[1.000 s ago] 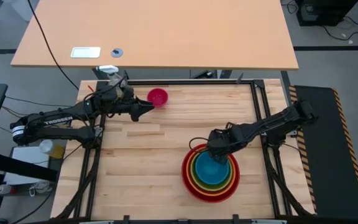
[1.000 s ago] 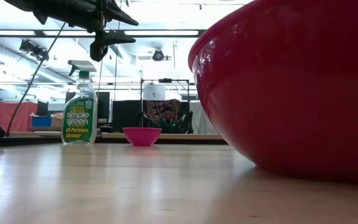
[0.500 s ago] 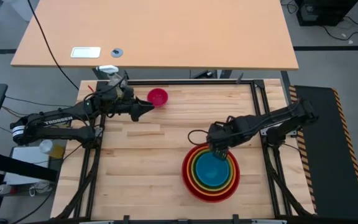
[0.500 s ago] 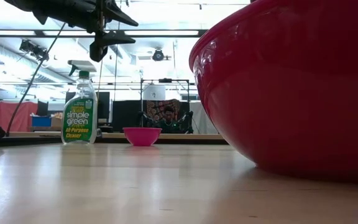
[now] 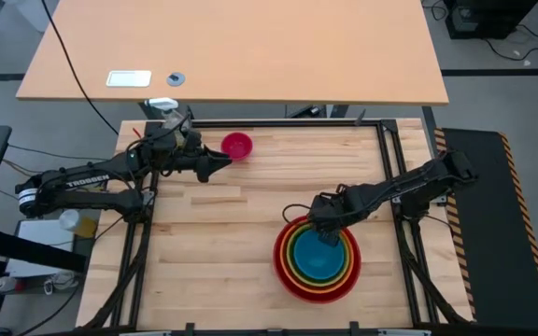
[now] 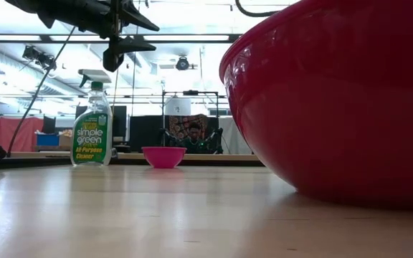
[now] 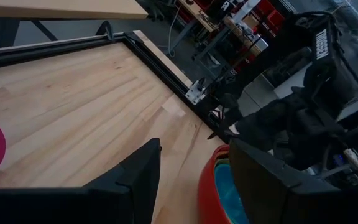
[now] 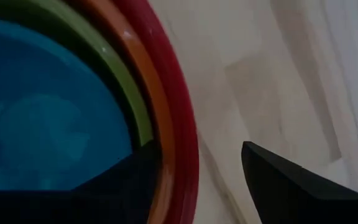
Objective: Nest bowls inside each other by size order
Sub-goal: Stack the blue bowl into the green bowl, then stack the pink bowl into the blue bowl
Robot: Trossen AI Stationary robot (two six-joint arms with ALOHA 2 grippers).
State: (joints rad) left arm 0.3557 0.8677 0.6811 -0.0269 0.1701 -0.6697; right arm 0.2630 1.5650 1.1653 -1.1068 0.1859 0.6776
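Four bowls sit nested at the table's near right: red [image 5: 280, 271] outermost, then orange [image 5: 292, 266], lime green [image 5: 300, 259] and blue [image 5: 318, 261] innermost. The small magenta-pink bowl [image 5: 237, 146] stands alone on its base at the far middle. My right gripper [image 5: 323, 233] is open over the stack's far rim; in its wrist view [image 8: 197, 149] one finger stands over the bowls and the other over the bare table. My left gripper [image 5: 220, 166] is open and empty, raised just left of and nearer than the pink bowl. My right gripper's fingers stand on either side of the red bowl's far rim [image 8: 182, 124], coming from above. I cannot tell whether they touch it.
A yellow-green spray bottle [image 6: 92, 132] stands at the table's far left corner [image 5: 162, 107]. A black frame [image 5: 381, 140] borders the wooden table. Bare wood lies between the pink bowl and the stack. A person shows far behind the table [image 6: 192, 135].
My right gripper has come down slightly over the stack's far rim. The stack and the pink bowl stay where they were.
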